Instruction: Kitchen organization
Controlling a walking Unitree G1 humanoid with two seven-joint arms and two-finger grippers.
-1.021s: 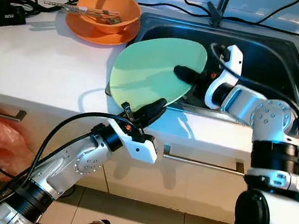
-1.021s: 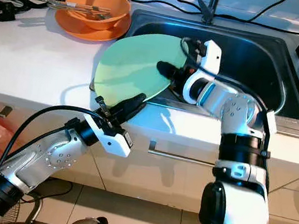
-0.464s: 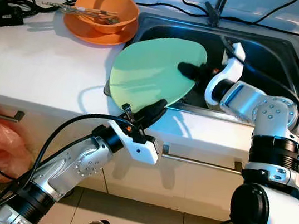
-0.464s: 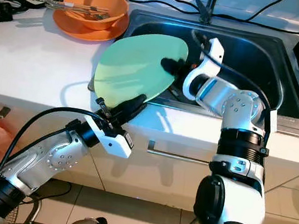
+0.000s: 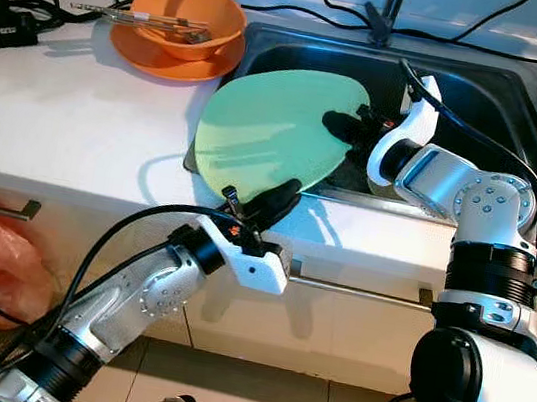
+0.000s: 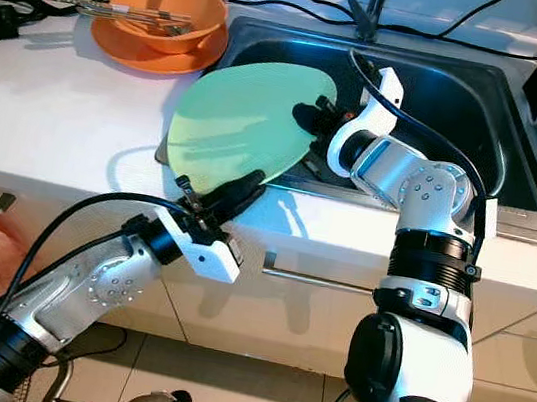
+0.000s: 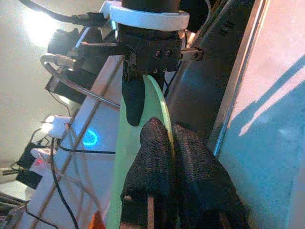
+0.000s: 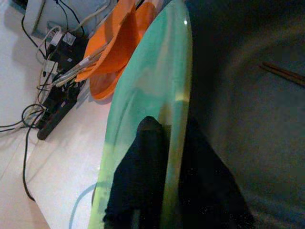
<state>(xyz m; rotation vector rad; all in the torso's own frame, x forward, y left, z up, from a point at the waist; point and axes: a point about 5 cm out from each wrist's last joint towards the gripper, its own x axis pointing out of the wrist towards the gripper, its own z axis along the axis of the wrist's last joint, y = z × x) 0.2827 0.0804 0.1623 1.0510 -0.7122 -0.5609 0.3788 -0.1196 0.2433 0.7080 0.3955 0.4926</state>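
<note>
At frame centre, the left gripper (image 5: 279,201) and the right gripper (image 5: 345,129) are both pinching the rim of the green plate (image 5: 270,125), fingers closed on it from opposite sides, holding it tilted over the sink (image 5: 485,102) edge. In the upper left, an orange bowl (image 5: 180,16) is sitting on an orange plate (image 5: 154,55), holding chopsticks (image 5: 134,17).

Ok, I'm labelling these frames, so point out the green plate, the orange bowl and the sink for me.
green plate (image 5: 270,125): left eye view, middle of its face.
orange bowl (image 5: 196,20): left eye view, its front outer wall.
sink (image 5: 484,112): left eye view, bare dark basin wall on the right side.
</note>
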